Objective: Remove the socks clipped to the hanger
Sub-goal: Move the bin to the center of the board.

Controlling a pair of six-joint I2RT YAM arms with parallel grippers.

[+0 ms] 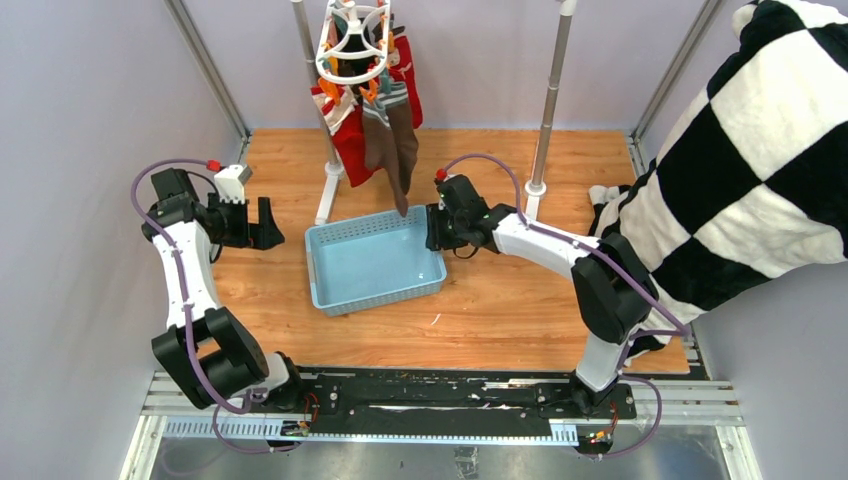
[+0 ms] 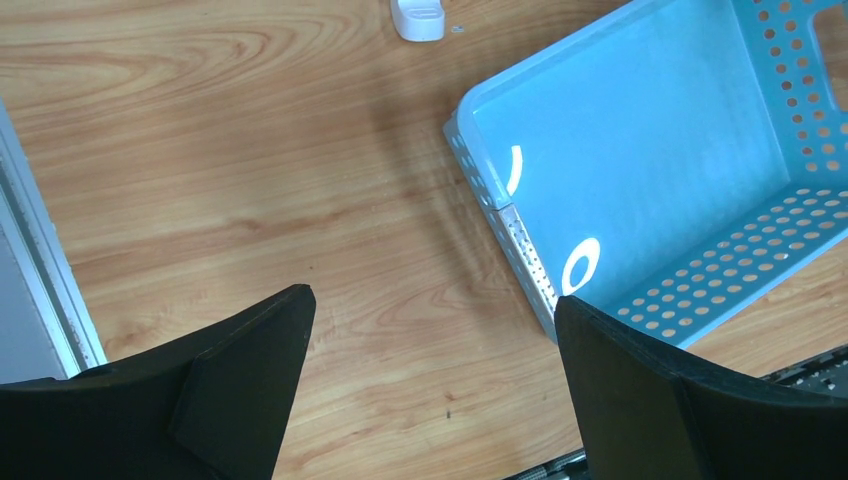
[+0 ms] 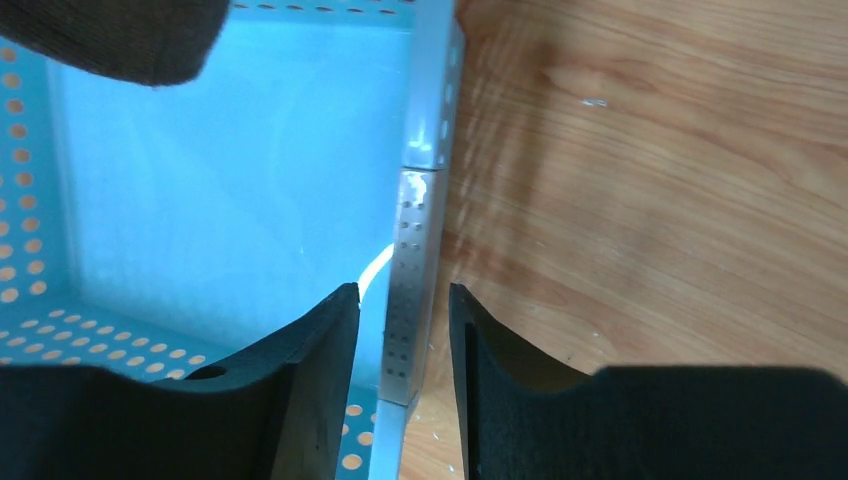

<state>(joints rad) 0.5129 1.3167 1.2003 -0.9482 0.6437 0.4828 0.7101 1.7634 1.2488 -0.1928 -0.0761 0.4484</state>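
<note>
Okay, the hanger [image 1: 352,45] is at the top centre of the overhead view, hung on the grey rail stand [image 1: 548,110]. The socks [image 1: 350,145] are clipped under it in a bunch, with red ones with white cuffs on the left. A long brown sock [image 1: 392,150] reaches lowest, and its toe sits right at the far rim of the blue basket [image 1: 318,270].

That basket is on the wooden table [image 1: 500,300], in the middle of the frame.

My right gripper [image 1: 432,228] is at the basket's right edge. On its wrist camera the jaws are partly open, and the perforated basket wall [image 3: 412,250] runs up between the two fingers [image 3: 300,390]. I see a sliver of blue between the left finger and the wall, so nothing is clamped. A dark sock toe [image 3: 110,40] pokes in at the upper left.

My left gripper [image 1: 268,225] is over bare wood to the left of the basket, with its jaws spread wide and nothing between them. The basket corner shows at the upper right of its view.

The checkered blanket [image 1: 760,140] fills the right edge.
</note>
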